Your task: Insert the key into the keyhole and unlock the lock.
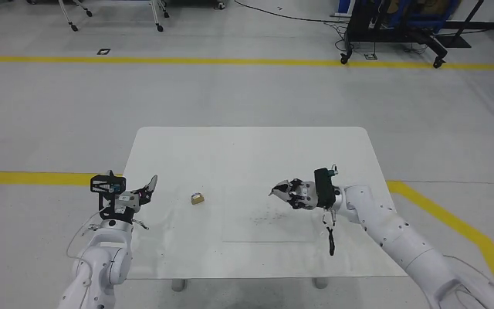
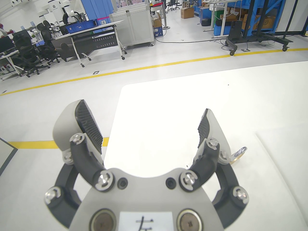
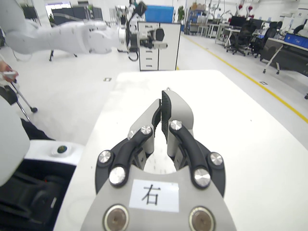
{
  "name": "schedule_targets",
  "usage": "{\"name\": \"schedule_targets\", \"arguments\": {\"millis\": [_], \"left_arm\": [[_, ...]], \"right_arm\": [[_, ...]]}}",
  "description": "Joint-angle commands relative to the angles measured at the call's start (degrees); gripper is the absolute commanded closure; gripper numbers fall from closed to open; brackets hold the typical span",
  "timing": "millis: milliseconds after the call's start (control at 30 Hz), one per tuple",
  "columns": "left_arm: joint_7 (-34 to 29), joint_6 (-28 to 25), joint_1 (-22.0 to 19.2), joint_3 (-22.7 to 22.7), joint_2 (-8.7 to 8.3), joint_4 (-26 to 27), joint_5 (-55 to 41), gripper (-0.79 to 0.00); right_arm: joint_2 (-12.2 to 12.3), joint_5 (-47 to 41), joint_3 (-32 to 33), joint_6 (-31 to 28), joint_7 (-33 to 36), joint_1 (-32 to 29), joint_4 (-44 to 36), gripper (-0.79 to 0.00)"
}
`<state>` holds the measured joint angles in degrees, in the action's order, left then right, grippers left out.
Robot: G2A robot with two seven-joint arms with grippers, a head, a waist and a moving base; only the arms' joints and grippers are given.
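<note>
A small brass lock (image 1: 197, 198) lies on the white table (image 1: 247, 151), left of centre. In the left wrist view the lock (image 2: 238, 154) peeks out from behind one finger. My left gripper (image 1: 147, 189) hovers at the table's left edge, open and holding nothing (image 2: 144, 116), a short way left of the lock. My right gripper (image 1: 279, 190) is over the table right of centre, pointing toward the lock with a clear gap between them. Its fingers (image 3: 166, 104) are pressed together, and a tiny metal bit of the key (image 3: 169, 88) sticks out past the tips.
A thin clear mat (image 1: 270, 224) lies flat on the table's near middle; its edge (image 2: 264, 143) runs beside the lock. A black cable (image 1: 330, 235) hangs from the right wrist. Bare tabletop stretches between lock and right gripper.
</note>
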<state>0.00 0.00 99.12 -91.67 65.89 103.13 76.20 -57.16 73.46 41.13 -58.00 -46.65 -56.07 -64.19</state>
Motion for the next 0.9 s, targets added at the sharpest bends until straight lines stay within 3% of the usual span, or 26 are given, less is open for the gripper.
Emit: {"name": "schedule_targets", "arguments": {"millis": [0, 467, 533, 600, 700, 767, 867], "left_arm": [[0.0, 0.0, 0.0, 0.0, 0.0, 0.0, 0.0, -0.785], [0.68, -0.85, -0.69, 1.69, 0.19, 0.24, 0.5, -0.785], [0.01, -5.54, -2.15, 3.04, 0.39, -0.09, -5.12, -0.785], [-1.66, -17.54, -3.72, 4.56, 0.57, -0.72, -19.56, -0.785], [-11.04, -33.52, -6.64, 5.34, 0.1, -2.79, -35.29, -0.785], [-16.85, -38.49, -9.34, 7.55, -0.04, -4.69, -41.5, -0.785], [-24.29, -41.1, -14.6, 11.79, 0.1, -9.01, -53.56, -0.785]], "right_arm": [[0.39, -6.49, -2.52, 0.0, 0.35, 1.09, -0.94, 0.0], [0.91, -9.92, -4.06, 0.0, 0.37, 1.6, -1.99, 0.0], [0.59, -15.94, -4.54, 0.0, 0.37, 0.17, -2.43, 0.0], [0.16, -22.39, -6.62, 0.0, 0.37, -0.26, -2.81, 0.0], [-0.37, -32.0, -10.9, 0.0, 0.36, 0.05, -3.54, 0.0], [-0.61, -38.22, -13.51, 0.0, 0.36, 0.5, -3.63, 0.0], [-0.9, -45.2, -16.96, 0.0, 0.36, 1.51, -2.45, 0.0]]}}
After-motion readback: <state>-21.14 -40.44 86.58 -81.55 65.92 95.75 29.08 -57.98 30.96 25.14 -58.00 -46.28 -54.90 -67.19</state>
